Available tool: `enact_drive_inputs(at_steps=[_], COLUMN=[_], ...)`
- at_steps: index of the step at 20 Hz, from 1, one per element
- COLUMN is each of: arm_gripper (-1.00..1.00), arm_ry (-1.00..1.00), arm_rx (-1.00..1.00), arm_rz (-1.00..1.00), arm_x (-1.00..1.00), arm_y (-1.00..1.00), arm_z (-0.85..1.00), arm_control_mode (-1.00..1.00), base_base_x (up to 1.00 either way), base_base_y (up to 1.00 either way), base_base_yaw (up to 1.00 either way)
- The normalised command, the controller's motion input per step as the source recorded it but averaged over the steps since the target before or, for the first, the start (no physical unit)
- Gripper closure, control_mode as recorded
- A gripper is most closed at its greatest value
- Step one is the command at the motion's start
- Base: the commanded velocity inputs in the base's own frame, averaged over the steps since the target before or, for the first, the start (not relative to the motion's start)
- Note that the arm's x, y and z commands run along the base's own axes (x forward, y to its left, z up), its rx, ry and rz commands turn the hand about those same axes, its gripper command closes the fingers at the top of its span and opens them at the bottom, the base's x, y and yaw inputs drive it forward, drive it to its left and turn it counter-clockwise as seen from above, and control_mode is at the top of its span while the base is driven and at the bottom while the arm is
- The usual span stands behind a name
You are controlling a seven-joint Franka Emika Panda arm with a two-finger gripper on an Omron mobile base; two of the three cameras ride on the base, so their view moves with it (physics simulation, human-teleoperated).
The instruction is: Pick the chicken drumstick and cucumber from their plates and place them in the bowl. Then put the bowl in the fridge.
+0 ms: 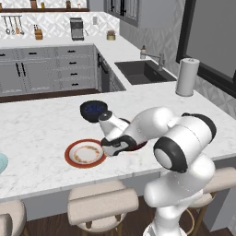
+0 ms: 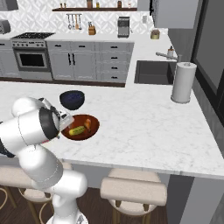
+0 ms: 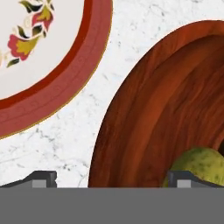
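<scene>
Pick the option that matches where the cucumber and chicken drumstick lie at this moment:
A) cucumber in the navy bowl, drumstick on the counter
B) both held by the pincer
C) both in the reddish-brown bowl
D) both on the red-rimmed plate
C: the right base view shows the cucumber and chicken drumstick lying inside the reddish-brown bowl, and the red-rimmed plate holds no food.

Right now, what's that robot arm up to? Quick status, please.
Gripper open, straddling the reddish-brown bowl's near rim. Cucumber and chicken drumstick already inside. Red-rimmed plate empty beside it. Navy bowl close behind.
</scene>
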Motion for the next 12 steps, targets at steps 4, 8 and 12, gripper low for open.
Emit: enact_drive_inputs(at_steps=[4,8,12], arm_gripper=[-1.0,-1.0,-1.0], arm_ry=[0.21,0.06,0.0], arm_rx=[-0.06,-0.01,0.0], arm_rz=[-0.05,-0.01,0.0], arm_x=[0.09,0.13,0.05], arm_y=[0.0,0.0,-0.02], arm_z=[-0.4,-0.21,0.0], arm_control_mode=[-1.0,-1.0,-1.0], base_base_x=[0.0,0.0,0.0], base_base_y=[0.0,0.0,0.0], base_base_yaw=[0.0,0.0,0.0])
